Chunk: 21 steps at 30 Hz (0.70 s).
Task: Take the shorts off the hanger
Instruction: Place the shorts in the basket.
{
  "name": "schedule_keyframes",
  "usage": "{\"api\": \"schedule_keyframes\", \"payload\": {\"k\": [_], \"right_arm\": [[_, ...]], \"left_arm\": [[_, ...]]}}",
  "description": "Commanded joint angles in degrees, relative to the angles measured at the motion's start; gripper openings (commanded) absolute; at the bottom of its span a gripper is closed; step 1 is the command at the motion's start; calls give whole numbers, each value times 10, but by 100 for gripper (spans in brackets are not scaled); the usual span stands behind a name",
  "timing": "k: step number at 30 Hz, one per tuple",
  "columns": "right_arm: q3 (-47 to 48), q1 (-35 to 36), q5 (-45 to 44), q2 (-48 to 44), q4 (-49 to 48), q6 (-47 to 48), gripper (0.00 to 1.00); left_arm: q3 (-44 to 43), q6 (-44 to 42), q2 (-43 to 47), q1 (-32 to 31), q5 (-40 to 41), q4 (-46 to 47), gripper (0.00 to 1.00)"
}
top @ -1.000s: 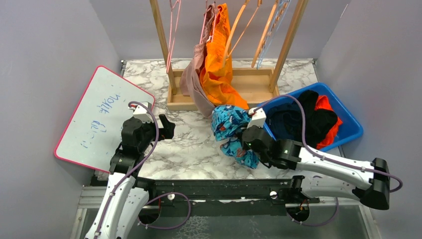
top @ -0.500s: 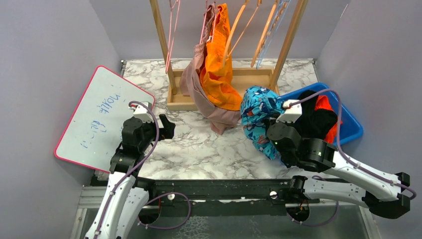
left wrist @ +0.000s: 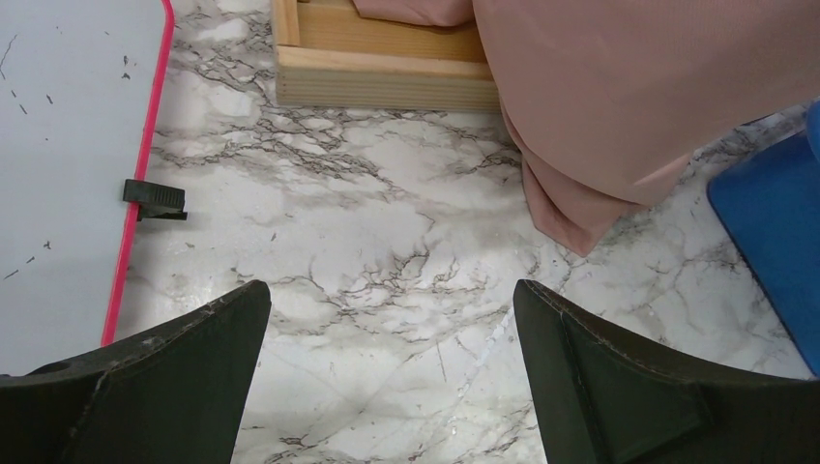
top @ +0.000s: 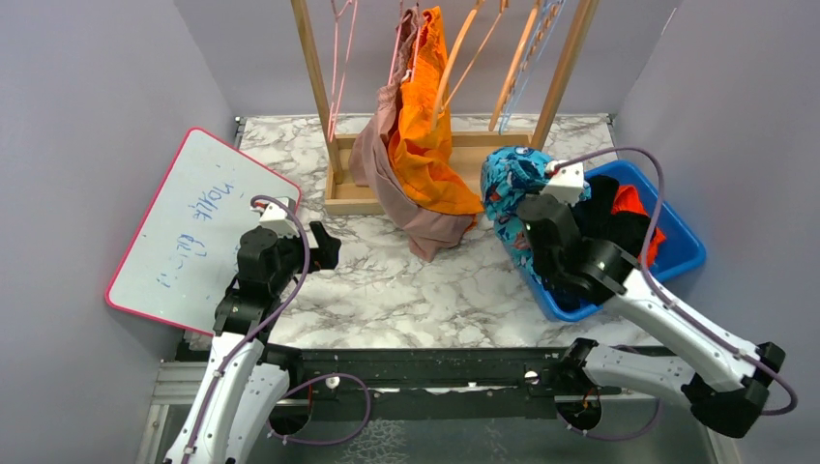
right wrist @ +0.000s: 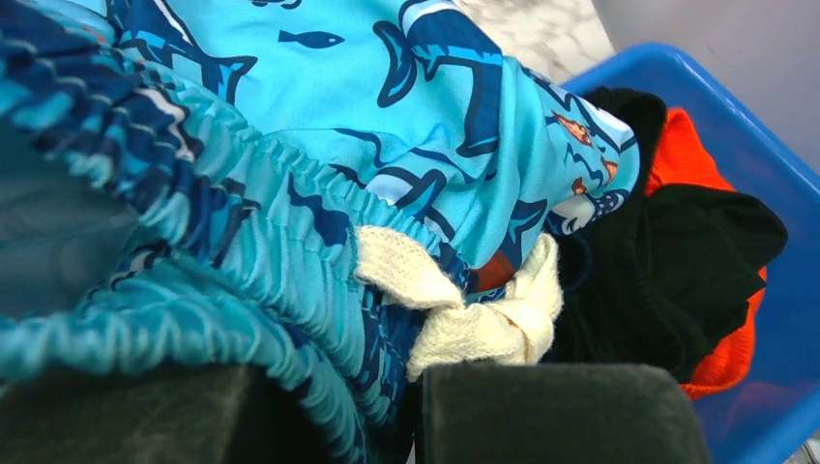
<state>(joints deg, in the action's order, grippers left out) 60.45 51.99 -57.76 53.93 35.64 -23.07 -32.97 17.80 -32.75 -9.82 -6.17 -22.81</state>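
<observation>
Well, a little way across the table [top: 387, 290] the right arm had swung, from near middle to the bin's left side. The rack [top: 312, 77] at the far side carried just the pink shorts [top: 370, 159] and orange shorts [top: 425, 145] among bare hangers, so two looked left to do. Over the blue bin [top: 688, 253], at its far-left rim beside the black shorts [top: 629, 232] and red-orange shorts [top: 630, 200], hung the blue printed shorts [top: 510, 179], freshly carried there and ready to drop, I'd say. The right pincer [right wrist: 387, 406] was clamped on their waistband. The left pincer [left wrist: 392, 290] stood wide apart, idle.
</observation>
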Motion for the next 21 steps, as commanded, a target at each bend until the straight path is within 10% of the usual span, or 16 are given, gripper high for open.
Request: {"api": "schedule_keyframes", "payload": {"k": [1, 21], "right_arm": [[-20, -139, 116, 22, -26, 2, 1], [-152, -388, 304, -29, 12, -145, 1]], "left_arm": [[6, 2, 6, 2, -3, 15, 98], [5, -1, -1, 2, -22, 20, 98]]}}
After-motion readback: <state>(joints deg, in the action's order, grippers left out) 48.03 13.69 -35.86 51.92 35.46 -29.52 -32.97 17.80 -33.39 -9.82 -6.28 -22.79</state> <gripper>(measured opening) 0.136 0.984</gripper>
